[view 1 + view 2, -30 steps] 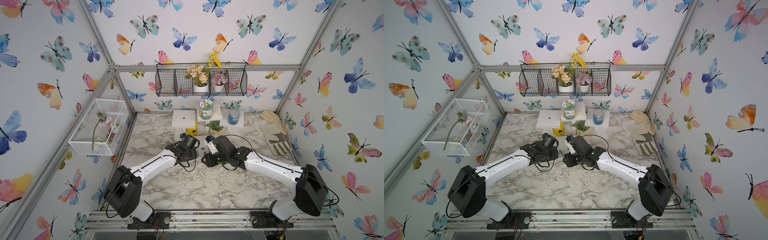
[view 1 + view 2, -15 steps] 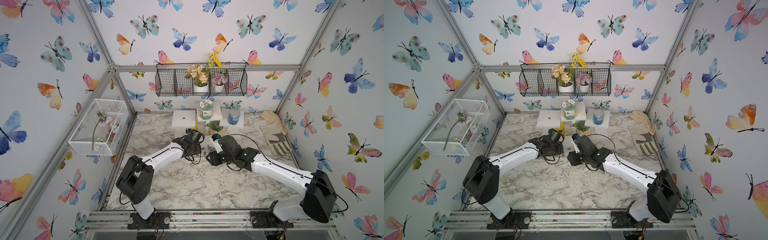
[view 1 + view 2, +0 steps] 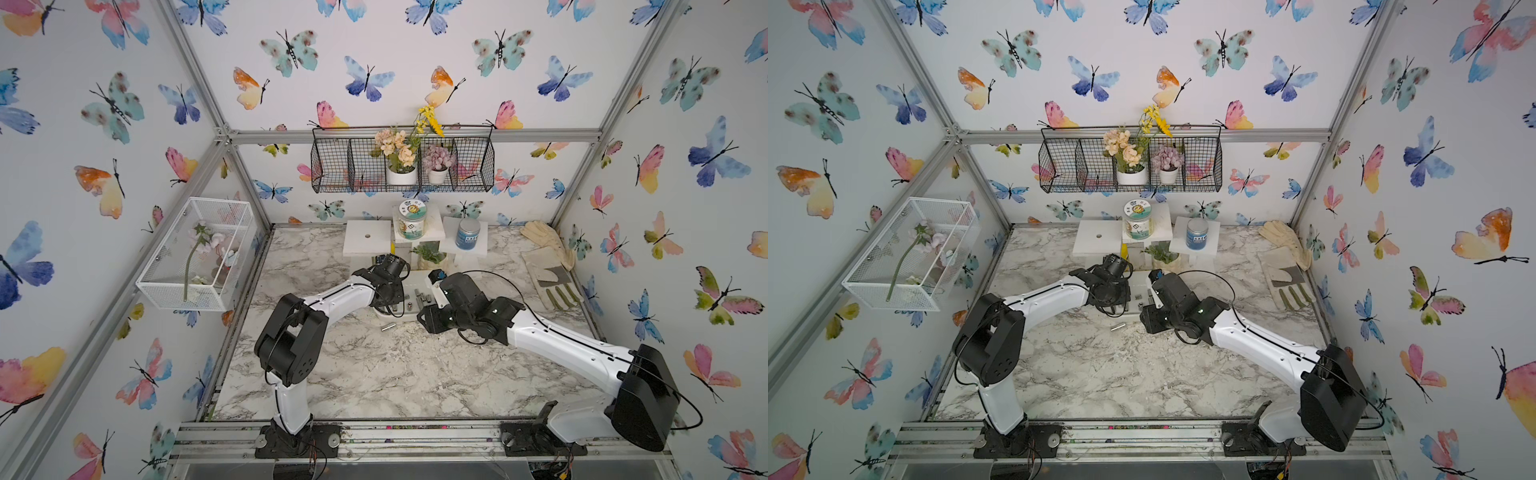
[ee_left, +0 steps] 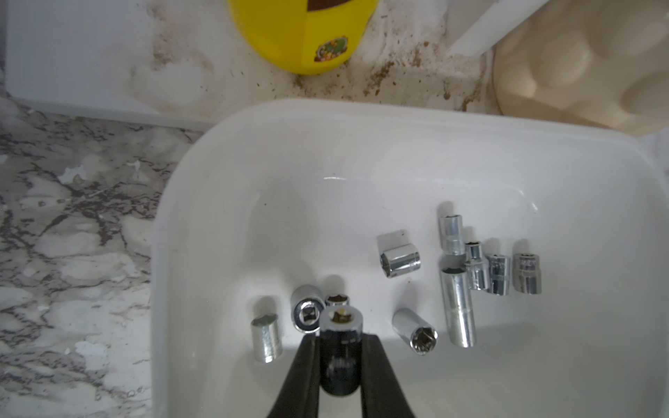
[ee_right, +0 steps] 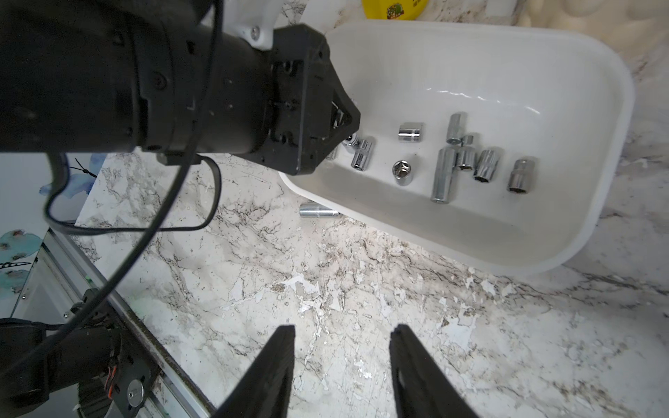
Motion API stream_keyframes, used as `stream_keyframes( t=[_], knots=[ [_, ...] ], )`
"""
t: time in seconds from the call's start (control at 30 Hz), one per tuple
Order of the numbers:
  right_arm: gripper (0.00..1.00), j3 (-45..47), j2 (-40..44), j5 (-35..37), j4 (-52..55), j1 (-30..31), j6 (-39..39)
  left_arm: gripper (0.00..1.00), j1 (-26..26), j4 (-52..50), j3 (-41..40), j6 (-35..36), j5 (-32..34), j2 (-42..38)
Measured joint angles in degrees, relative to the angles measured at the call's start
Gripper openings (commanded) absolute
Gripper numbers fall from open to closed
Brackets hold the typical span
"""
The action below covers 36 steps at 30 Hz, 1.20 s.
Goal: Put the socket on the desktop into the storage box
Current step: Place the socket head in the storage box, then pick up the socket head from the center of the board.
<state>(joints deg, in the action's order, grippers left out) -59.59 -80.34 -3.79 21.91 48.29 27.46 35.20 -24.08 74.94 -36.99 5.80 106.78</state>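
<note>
My left gripper [image 4: 340,338] is shut on a dark-looking chrome socket [image 4: 341,318], holding it upright just above the floor of the white storage box [image 4: 159,253]. Several chrome sockets [image 4: 398,258] lie inside the box. One more socket [image 5: 318,210] lies on the marble desktop [image 5: 325,282] against the box's outer wall [image 5: 470,253]; both top views show it [image 3: 388,327] [image 3: 1118,327]. My right gripper [image 5: 343,327] hangs open and empty over bare desktop, short of the box. The arms hide most of the box in the top views.
A yellow container [image 4: 304,32] and a cream pot [image 4: 586,61] stand just behind the box. White stands with jars [image 3: 409,226] line the back, and work gloves [image 3: 548,274] lie at the right. My left arm's wrist and cable [image 5: 202,202] overhang the box's near-left corner.
My left arm has swung toward the back with the socket and now sits over the box. My right arm has shifted slightly to the right. Both have kept moving in the last half second.
</note>
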Motion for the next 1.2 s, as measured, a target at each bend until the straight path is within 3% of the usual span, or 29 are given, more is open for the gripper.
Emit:
stream_keyframes(
  t=[0.5, 0.87, 1.2],
  knots=[
    [0.48, 0.2, 0.3, 1.3, 0.4, -0.4, 0.5, 0.14, -0.5, 0.3, 3.3, 1.4, -0.2, 5.6],
    [0.48, 0.3, 0.3, 1.6, 0.3, -0.5, 0.6, 0.22, -0.8, 0.7, 3.3, 1.8, -0.9, 6.3],
    [0.48, 0.3, 0.3, 1.6, 0.3, -0.7, 0.6, 0.39, -1.0, 0.7, 3.3, 1.9, -1.0, 6.3]
  ],
)
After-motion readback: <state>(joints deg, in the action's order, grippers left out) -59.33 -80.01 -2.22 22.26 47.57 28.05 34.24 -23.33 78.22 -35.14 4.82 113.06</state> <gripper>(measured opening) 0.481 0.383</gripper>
